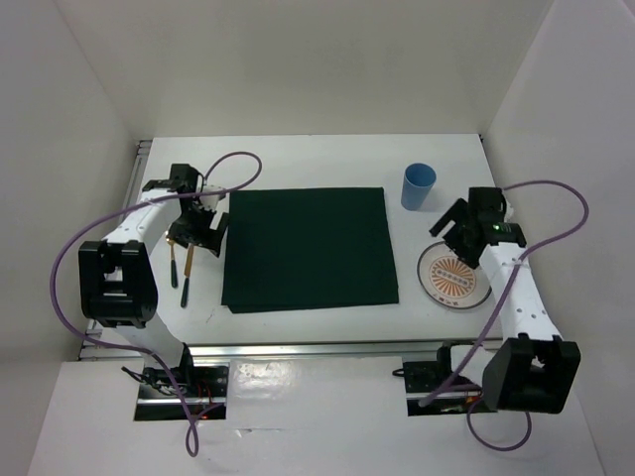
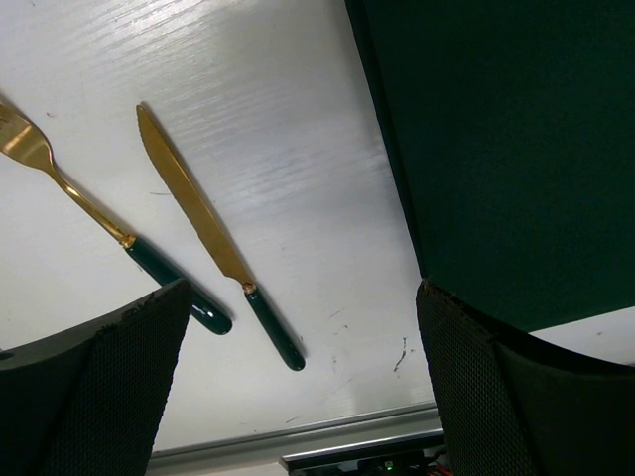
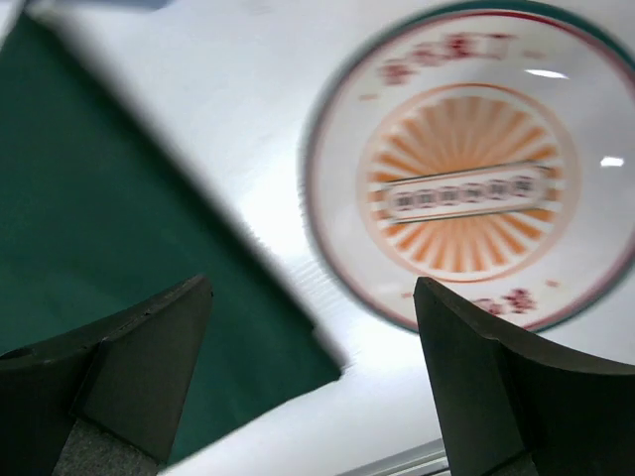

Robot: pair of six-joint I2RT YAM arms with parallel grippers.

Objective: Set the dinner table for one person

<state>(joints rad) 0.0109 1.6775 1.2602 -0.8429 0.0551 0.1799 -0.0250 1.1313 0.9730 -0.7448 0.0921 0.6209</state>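
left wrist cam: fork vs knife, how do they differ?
The fork ends in tines, cropped by the frame edge, with a thin neck. The knife has a long, flat, pointed blade and is fully in view. The knife lies nearer the green cloth, and the fork sits on the knife's far side. Both are gold metal with dark green handles, roughly parallel, flat on the white table, and neither is gripped.
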